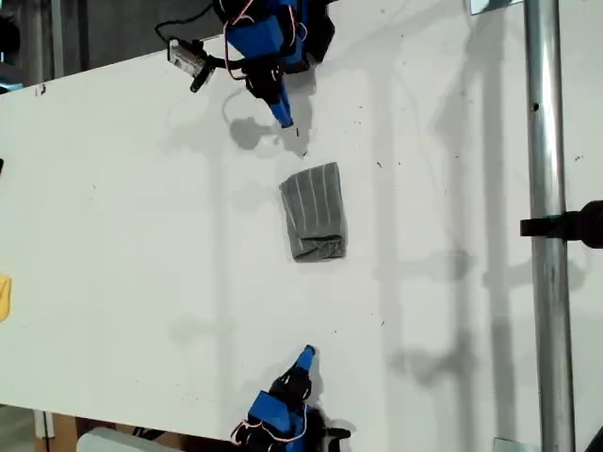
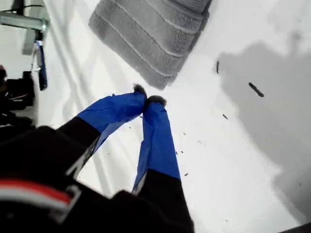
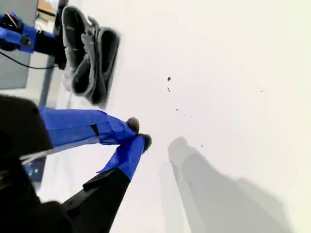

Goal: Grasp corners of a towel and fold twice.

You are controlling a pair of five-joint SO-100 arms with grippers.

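In the exterior view the towel (image 1: pixel 316 212) lies near the middle of the white tabletop (image 1: pixel 141 235). It is already a compact grey striped packet, with its bulkier, rumpled edge turned toward the bottom of the view. My first gripper (image 1: pixel 285 119) hangs above it in the picture, near one corner but apart from the cloth. My second gripper (image 1: pixel 307 353) sits well apart from it, low in the view. A metal pole (image 1: pixel 546 188) runs down the exterior view's right. In the first wrist view the fingers (image 2: pixel 155 141) are pinched together with nothing between them. Their dark tips are just short of the towel (image 2: pixel 150 39), whose stripes run flat and neat. In the second wrist view my second gripper (image 3: pixel 138 133) is likewise drawn tight and empty, and the towel (image 3: pixel 90 58) shows edge-on as several loose stacked layers. I judge the folding to be about done, so the risk lies in any further touch. Fingers coming down pinched like this would shove the packet across the smooth tabletop rather than take hold. A pinch that catches only the top layer would peel the fold open at that loose edge. I can read no brand, label or writing in any view.
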